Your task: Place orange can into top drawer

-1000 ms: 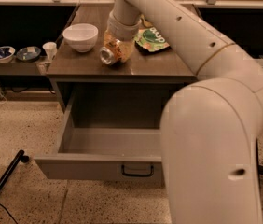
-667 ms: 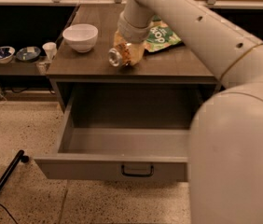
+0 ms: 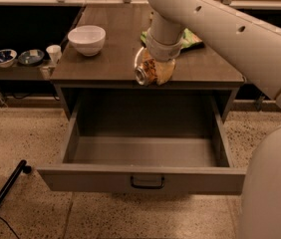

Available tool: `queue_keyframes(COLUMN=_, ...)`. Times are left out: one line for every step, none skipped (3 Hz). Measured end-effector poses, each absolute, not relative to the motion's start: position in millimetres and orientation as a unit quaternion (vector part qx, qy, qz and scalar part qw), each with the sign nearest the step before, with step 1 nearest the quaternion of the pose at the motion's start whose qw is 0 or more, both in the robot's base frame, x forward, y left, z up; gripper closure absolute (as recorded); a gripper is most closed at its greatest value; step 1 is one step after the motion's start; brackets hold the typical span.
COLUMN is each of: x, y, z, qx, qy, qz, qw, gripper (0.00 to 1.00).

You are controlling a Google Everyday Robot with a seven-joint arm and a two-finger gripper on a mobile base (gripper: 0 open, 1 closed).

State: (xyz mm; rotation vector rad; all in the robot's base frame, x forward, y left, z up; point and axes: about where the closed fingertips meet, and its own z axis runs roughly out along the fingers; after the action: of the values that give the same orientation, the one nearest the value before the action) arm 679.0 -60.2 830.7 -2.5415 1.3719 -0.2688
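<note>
Gripper (image 3: 156,71) is hovering at the front edge of the counter (image 3: 110,63), jaws clamping the orange can (image 3: 145,73) sideways, silver end facing outward. Top drawer (image 3: 80,178) is standing pulled open directly below, so the can probably needs only carrying forward and lowering. White bowl (image 3: 86,39) is sitting well apart, back left.

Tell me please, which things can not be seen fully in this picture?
Camera view:
- green bag: mostly behind the arm.
- orange can: far side covered by the gripper, at the cabinet top's front edge.
- top drawer: floor's nearest strip behind its front panel.
- small dishes, left: contents too small.
</note>
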Motion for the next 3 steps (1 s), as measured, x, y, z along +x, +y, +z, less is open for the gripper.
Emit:
queue_keyframes(x=634.9, y=-104.4, z=830.6, qx=-0.836, qy=0.533, qz=-0.103, qw=0.072, gripper=1.0)
queue_keyframes(x=583.7, y=-129.8, z=808.7, qx=-0.792, qy=0.603, qz=-0.087, qw=0.023, gripper=1.0)
queue_keyframes(x=582.0, y=-130.5, z=799.9, qx=-0.774, qy=0.628, qz=-0.082, qw=0.022, gripper=1.0)
